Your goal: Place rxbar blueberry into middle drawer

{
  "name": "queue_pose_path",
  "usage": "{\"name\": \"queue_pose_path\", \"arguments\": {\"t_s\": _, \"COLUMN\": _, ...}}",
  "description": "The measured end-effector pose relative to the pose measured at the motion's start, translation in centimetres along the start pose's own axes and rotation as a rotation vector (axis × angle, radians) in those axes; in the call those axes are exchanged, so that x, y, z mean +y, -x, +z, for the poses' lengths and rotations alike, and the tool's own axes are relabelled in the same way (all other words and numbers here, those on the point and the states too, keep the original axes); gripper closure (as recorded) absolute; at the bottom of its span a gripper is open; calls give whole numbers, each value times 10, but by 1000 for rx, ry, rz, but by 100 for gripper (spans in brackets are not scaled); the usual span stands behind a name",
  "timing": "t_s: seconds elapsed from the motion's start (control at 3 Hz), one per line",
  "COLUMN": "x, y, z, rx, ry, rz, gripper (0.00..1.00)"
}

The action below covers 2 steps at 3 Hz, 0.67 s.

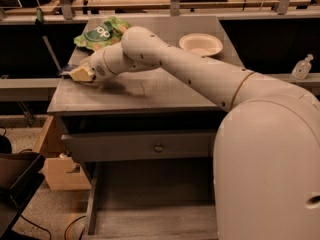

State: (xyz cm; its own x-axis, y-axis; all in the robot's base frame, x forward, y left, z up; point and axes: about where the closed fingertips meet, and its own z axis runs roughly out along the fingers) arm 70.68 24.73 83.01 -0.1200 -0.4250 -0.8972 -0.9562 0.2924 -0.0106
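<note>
The rxbar blueberry [64, 70] shows only as a dark blue sliver at the left edge of the grey cabinet top [150, 91]; the rest is hidden behind the gripper. My gripper [79, 74] is low over the top at that left edge, right against the bar, with the arm reaching in from the right. The middle drawer [150, 219] is pulled open at the bottom of the view, with its bare plank floor showing.
A green snack bag [100, 32] lies at the back left of the top, just behind the gripper. A pale bowl [201, 44] sits at the back right. A shut drawer front with a round knob [159, 146] is above the open drawer. A cardboard box [62, 171] stands on the floor at left.
</note>
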Motion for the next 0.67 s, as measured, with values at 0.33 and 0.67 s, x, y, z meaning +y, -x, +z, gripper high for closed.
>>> {"name": "queue_pose_path", "arguments": {"t_s": 0.33, "x": 0, "y": 0, "z": 0, "rx": 0, "ry": 0, "rz": 0, "gripper": 100}}
{"name": "queue_pose_path", "arguments": {"t_s": 0.67, "x": 15, "y": 9, "z": -44, "rx": 5, "ry": -45, "rz": -14, "gripper": 100}}
